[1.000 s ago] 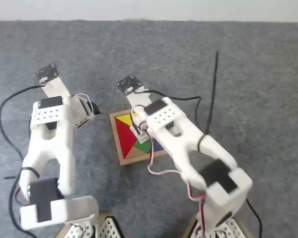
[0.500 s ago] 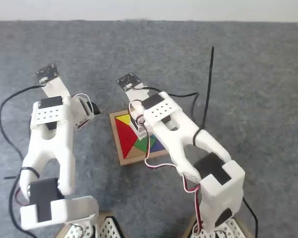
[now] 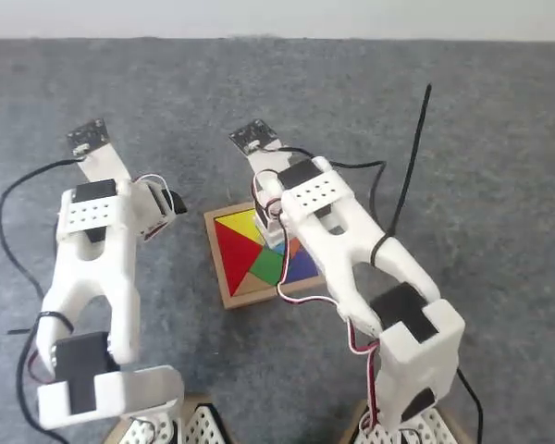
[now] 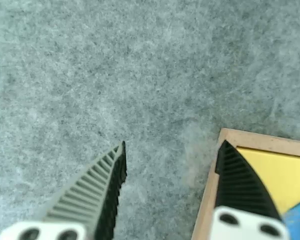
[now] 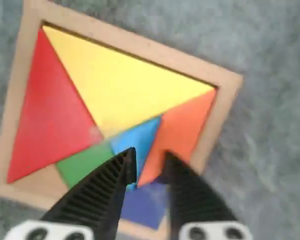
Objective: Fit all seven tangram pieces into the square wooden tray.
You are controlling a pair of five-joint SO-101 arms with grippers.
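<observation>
The right gripper had shifted sideways over the tray, fingers barely parted, empty. The tray sat in the middle of the mat, holding coloured pieces; the left gripper gaped wide beside its corner.

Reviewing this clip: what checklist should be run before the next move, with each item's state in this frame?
1. Right gripper empty: ok. Its jaws are slightly apart above the tray, with nothing between them.
2. Left gripper empty: ok. It is open over the mat, beside the tray's corner.
3. Red piece, yellow piece and orange piece seated flat: ok.
4. All seven pieces in: cannot tell. The right gripper hides part of the tray.
5. Tray flat on the mat: ok.
</observation>
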